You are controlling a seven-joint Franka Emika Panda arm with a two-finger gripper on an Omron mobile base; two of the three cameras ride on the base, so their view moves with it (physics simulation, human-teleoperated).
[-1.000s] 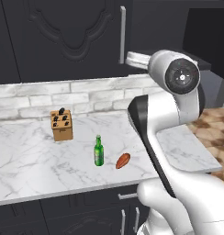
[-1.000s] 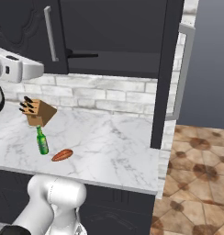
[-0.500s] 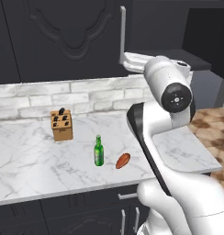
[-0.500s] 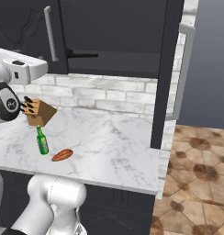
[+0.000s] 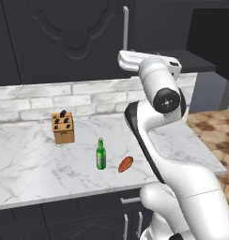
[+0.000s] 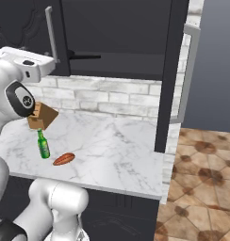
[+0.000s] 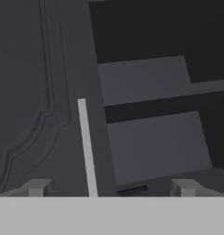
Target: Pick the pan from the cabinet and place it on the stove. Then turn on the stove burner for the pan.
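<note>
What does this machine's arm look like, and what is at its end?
The arm is glossy white with rounded, tube-like segments, a black band along one bend, and dark round joint caps bearing a small pale mark. Its flat white hand ends in a gripper with two small grey fingertips.

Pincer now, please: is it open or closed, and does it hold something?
Pincer: open, holding nothing, in front of the cabinet.
</note>
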